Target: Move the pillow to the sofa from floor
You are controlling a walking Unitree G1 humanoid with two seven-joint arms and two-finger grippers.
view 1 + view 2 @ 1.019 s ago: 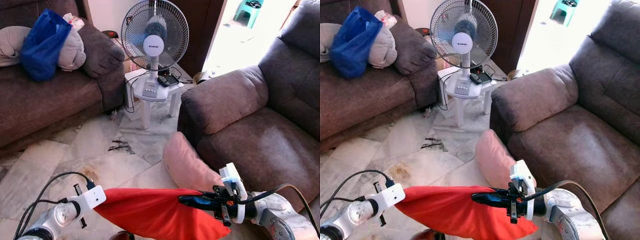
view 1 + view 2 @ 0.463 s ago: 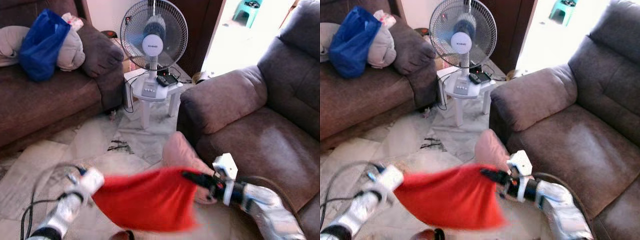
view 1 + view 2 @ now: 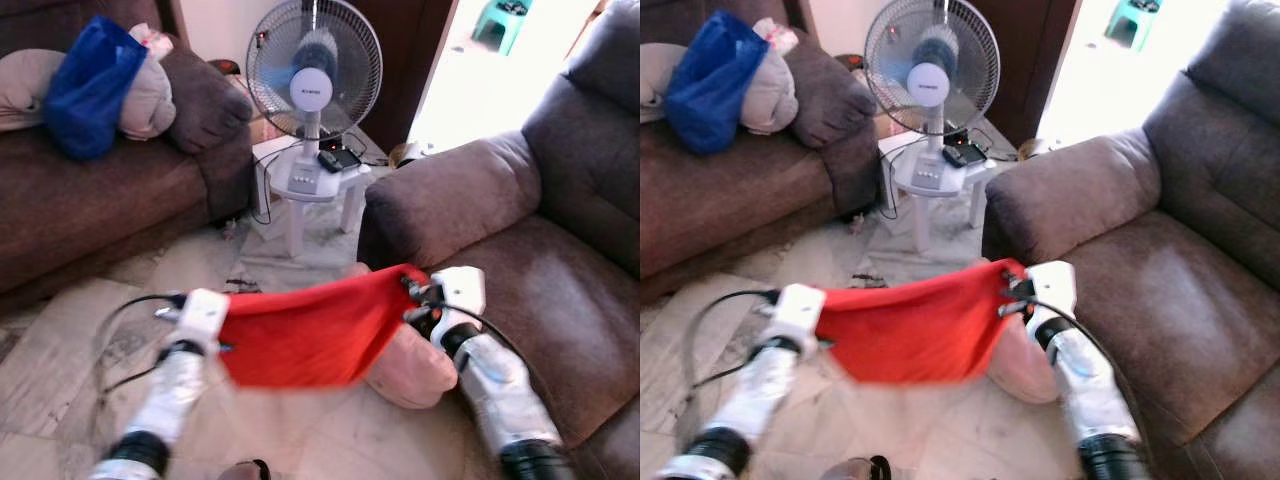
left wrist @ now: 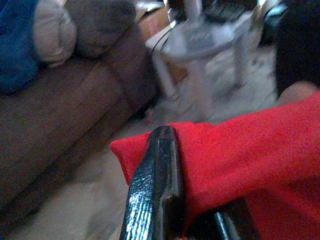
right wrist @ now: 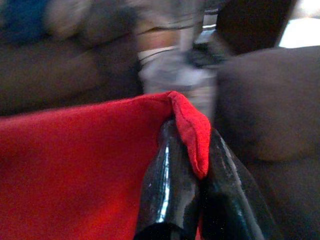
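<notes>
— Grippers first: where are they?

— Left gripper (image 3: pixel 222 322) and right gripper (image 3: pixel 408 297) each pinch a top corner of the red cloth (image 3: pixel 305 335), stretched crosswise in the air between them.

— And the sofa (image 3: pixel 530 270)?

— Just beyond and to the right, so the right arm is nearer. A pink pillow (image 3: pixel 415 365) seemingly leans against it, blurred.

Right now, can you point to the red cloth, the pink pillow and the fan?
red cloth (image 3: pixel 305 335), left eye view, its middle.
pink pillow (image 3: pixel 415 365), left eye view, its rounded end on the floor.
fan (image 3: pixel 313 68), left eye view, front grille.
</notes>
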